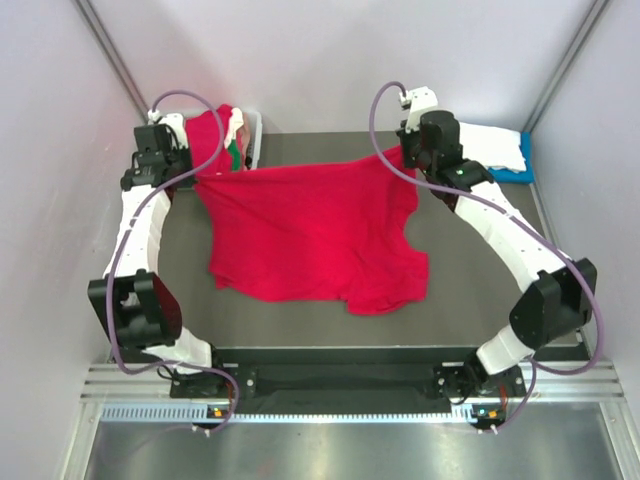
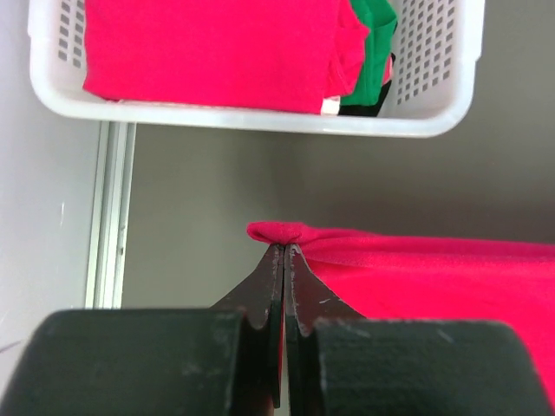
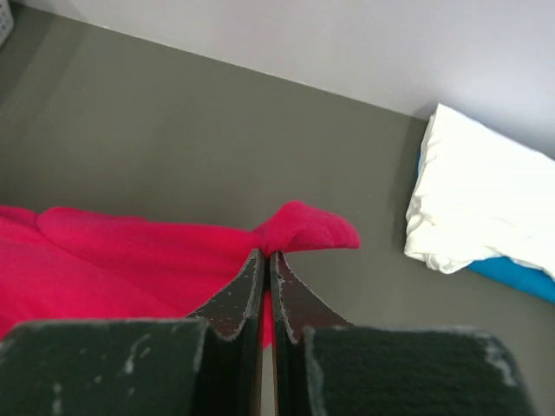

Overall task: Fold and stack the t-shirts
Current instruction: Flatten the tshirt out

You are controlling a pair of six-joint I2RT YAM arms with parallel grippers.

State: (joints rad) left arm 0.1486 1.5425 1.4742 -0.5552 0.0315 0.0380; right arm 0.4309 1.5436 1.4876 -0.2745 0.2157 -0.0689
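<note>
We see the red shirt (image 1: 320, 235) lying in the middle of the worktop (image 1: 330, 325), with its far edge pulled into a line between the two arms. The left jaws are shut tight on the far left corner of the shirt. The right jaws are shut tight on the far right corner. We think the shirt is light, soft and floppy, so it will sag and wrinkle when it is lifted. It will not break. The corners and edges look like the best places to hold it, because then it hangs flat. Each pinch holds only a little bit of cloth, so it might slip out if we tug hard. The top view shows the whole shirt, and its near side is bunched and not smooth. The wrist views show the pinches up close, with a small bump of cloth poking past the tips. The left wrist view also looks into the tub (image 2: 260, 121), where folded red shirts and something green (image 2: 373, 52) lie. The right wrist view shows a white shirt (image 3: 486, 199) resting on a blue one (image 3: 520, 279), off to the side of the red shirt.
</note>
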